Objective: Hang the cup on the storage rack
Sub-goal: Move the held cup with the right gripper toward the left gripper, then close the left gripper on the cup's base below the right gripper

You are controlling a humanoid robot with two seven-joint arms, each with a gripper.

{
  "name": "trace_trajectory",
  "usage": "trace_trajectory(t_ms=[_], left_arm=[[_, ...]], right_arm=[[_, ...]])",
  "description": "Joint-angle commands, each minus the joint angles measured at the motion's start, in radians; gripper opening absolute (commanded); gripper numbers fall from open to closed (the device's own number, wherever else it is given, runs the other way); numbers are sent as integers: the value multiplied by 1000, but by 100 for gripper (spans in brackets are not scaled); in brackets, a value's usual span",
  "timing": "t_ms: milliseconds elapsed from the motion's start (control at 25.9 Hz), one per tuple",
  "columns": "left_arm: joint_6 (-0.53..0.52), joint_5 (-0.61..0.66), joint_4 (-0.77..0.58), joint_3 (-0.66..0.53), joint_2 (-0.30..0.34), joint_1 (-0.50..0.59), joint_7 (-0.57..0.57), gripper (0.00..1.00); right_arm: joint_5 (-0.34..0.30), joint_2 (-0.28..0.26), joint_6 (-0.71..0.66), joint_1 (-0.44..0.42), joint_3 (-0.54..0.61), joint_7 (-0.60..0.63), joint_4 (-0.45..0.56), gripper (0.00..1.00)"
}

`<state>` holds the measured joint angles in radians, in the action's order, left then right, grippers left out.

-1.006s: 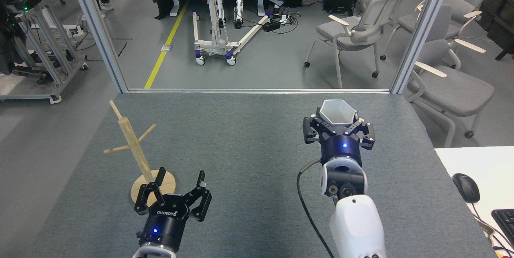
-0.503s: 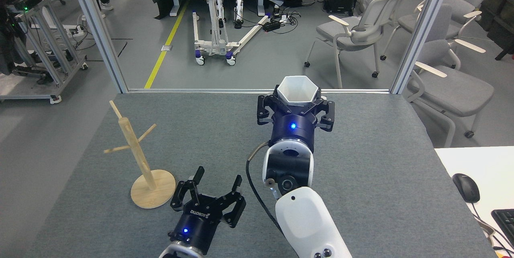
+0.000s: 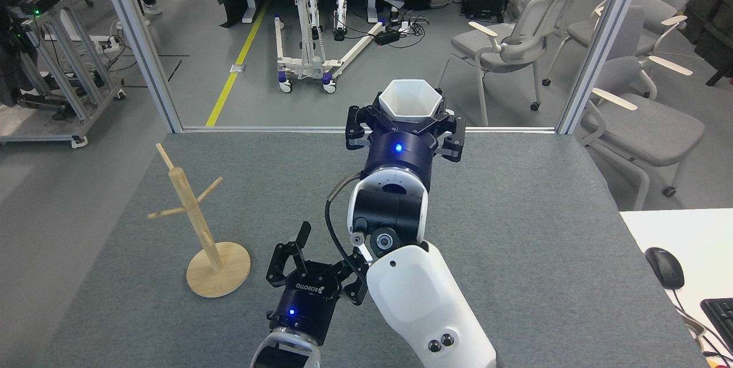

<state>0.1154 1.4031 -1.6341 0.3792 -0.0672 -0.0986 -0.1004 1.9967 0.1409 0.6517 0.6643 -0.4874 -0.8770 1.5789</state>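
Fingers [image 3: 366, 118] of right gripper [image 3: 408, 119] closed round white cup [image 3: 411, 100], held mouth up above far table edge.
Grey felt table [image 3: 515, 230] spread across lower view, with bulky white right arm [image 3: 424, 311] rising from bottom centre to dark wrist. Wooden storage rack [image 3: 197, 225] upright on round base at near left of table, pegs bare, well apart from cup. Left gripper [image 3: 323, 265] low at bottom centre, just beside right arm, jaws spread wide and empty, right-hand finger partly hidden behind that arm. Cup seated between black finger linkages on both sides, hexagonal rim standing clear above them, lower body hidden inside grasp; side loop not visible. Black mouse [image 3: 664, 268] on white desk at right edge.
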Motion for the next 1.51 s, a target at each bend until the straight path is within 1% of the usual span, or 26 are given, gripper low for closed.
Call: trace_trajectory(t_ms=[0, 193, 348, 541, 619, 735, 1006, 1122, 1276, 1315, 1470], left_arm=[[9, 0, 0, 9, -11, -13, 1, 100], [7, 0, -3, 10, -9, -33, 13, 100], [4, 2, -23, 13, -9, -64, 73, 100], [7, 8, -15, 44, -13, -165, 148, 98], [7, 11, 2, 44, -23, -196, 169, 96], [7, 11, 25, 46, -25, -233, 174, 95], [7, 11, 31, 46, -40, -271, 191, 92], [7, 11, 22, 46, -46, -265, 234, 92], [6, 10, -24, 55, -45, -188, 228, 98], [4, 10, -41, 55, -43, -170, 226, 98], [-2, 10, -63, 79, -45, -154, 231, 98]], right_arm=[[2, 0, 0, 5, 0, -4, 0, 20], [2, 0, 0, 5, -8, -14, 0, 20], [2, -1, 0, 3, -10, -31, 0, 20], [2, -1, 2, 1, -10, -31, 0, 21], [2, 0, 2, 1, -10, -31, 0, 21], [2, 0, 2, -2, -13, -31, 0, 21], [2, 0, 6, -3, -25, -31, 0, 21], [2, 0, 13, -6, -30, -31, 0, 21], [2, 0, 23, -8, -48, -31, -4, 21], [2, 0, 28, -9, -51, -31, -5, 21], [2, 0, 31, -17, -63, -31, -10, 21]])
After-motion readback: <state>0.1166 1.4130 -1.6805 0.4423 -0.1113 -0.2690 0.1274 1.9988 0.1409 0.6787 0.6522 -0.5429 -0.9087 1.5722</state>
